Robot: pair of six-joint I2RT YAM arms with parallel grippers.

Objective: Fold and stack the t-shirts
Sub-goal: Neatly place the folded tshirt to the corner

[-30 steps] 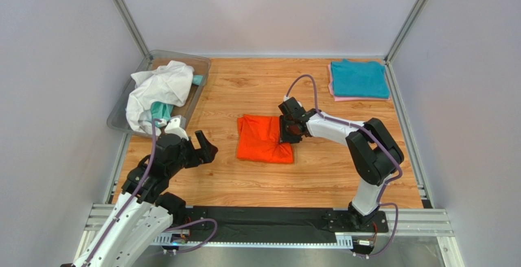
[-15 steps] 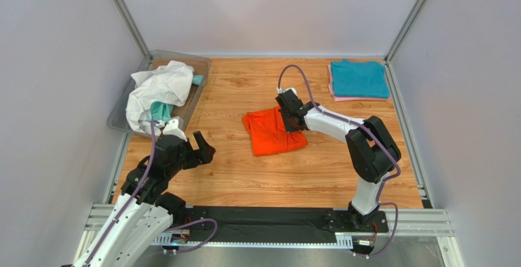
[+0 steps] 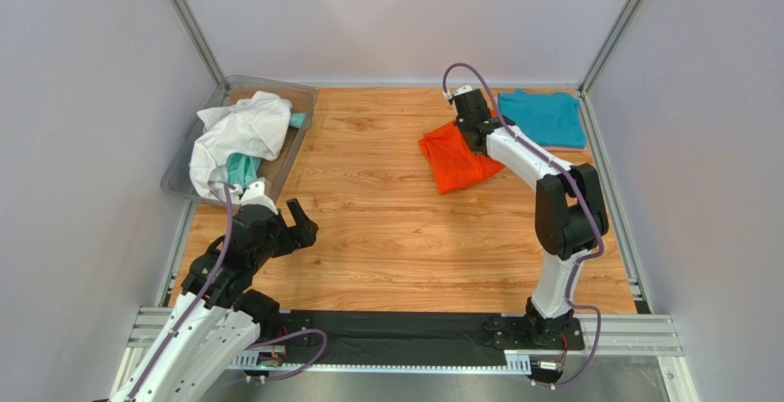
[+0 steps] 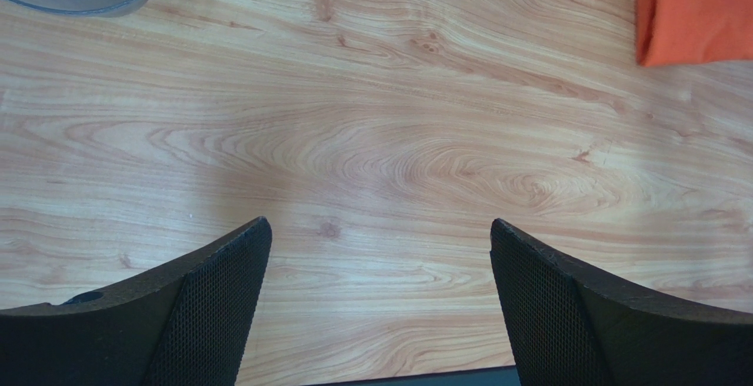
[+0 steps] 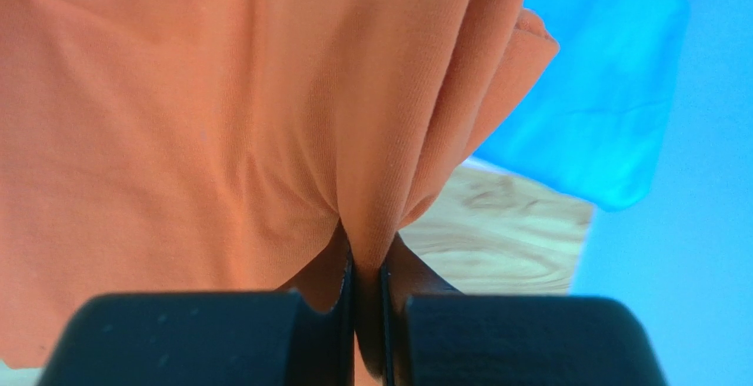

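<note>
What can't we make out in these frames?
- Fingertips of the right claw: right wrist view, buried in folds of the orange t-shirt.
- Anything under the teal t-shirt: top view, covered by it.
- Contents of the bin: top view, mostly covered by the white t-shirt.
- Most of the orange t-shirt: left wrist view, cut off at the top right corner.

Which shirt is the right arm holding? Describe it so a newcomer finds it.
Start at the far right corner of the wooden table, where a folded teal shirt lies. Immediately left of it is the orange t-shirt, pinched by the right gripper, jaws shut. It is the only orange cloth.
</note>
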